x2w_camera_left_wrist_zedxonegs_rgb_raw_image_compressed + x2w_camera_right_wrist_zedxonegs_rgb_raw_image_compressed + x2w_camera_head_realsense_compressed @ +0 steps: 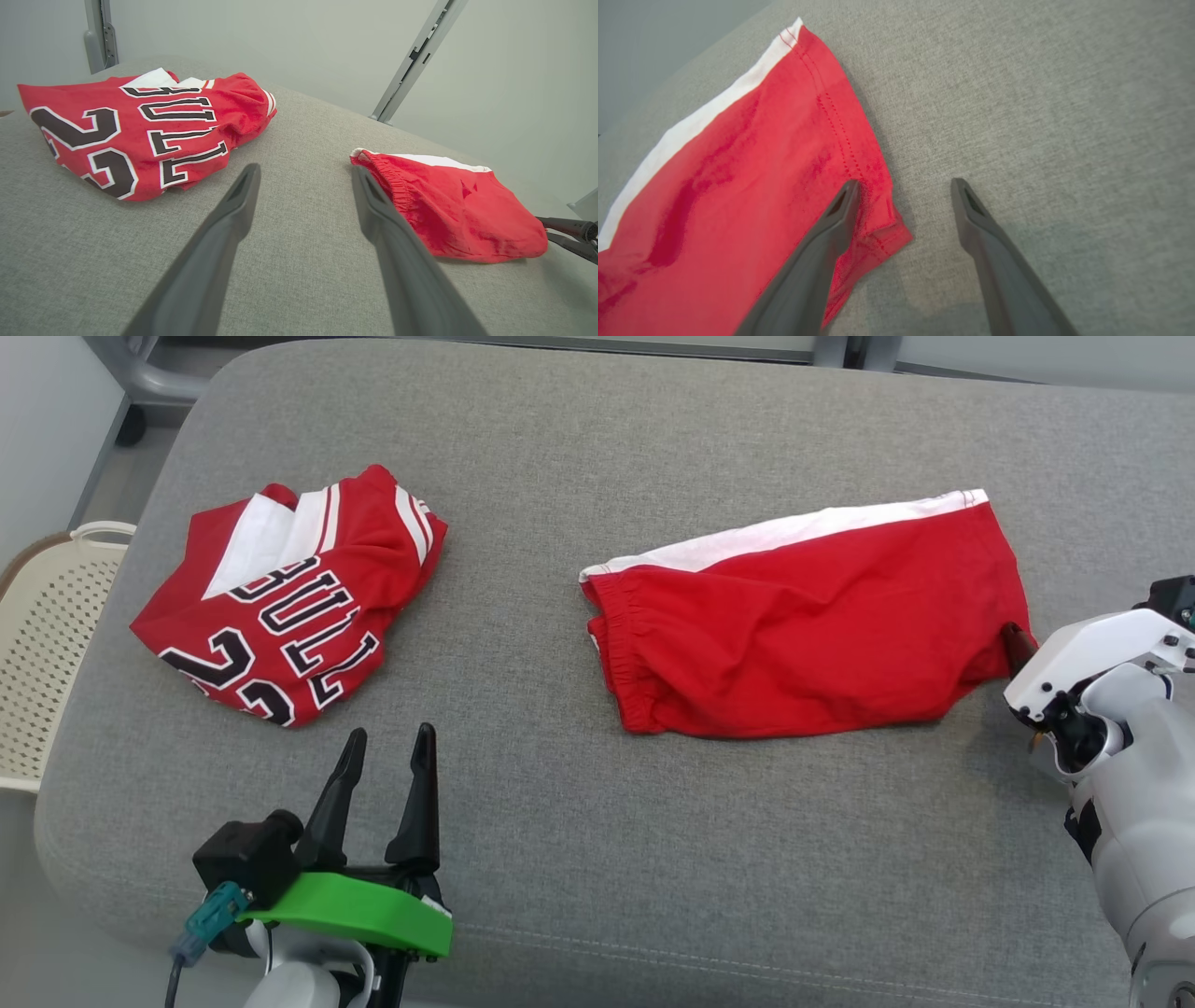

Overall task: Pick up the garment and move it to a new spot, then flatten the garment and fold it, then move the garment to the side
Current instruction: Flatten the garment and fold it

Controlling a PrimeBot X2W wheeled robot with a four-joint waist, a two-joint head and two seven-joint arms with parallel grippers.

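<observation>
The garment, a pair of red shorts (803, 625) with a white side stripe, lies flat on the right half of the grey cushion (597, 859); I also see the shorts (458, 210) from the left wrist. My right gripper (904, 183) is open at the near right corner of the shorts (738, 186). One finger (831, 233) lies over the stitched hem, the other over bare cushion. In the head view a single dark fingertip (1016, 644) touches that corner. My left gripper (390, 733) stands open at the front left, empty (304, 169), pointing between the two garments.
A folded red jersey (289, 597) with black and white lettering rests on the cushion's left part (131, 130). A cream perforated basket (47, 644) stands beyond the left edge. Grey metal posts (411, 60) rise behind the cushion. My right gripper's fingers (570, 231) show beside the shorts.
</observation>
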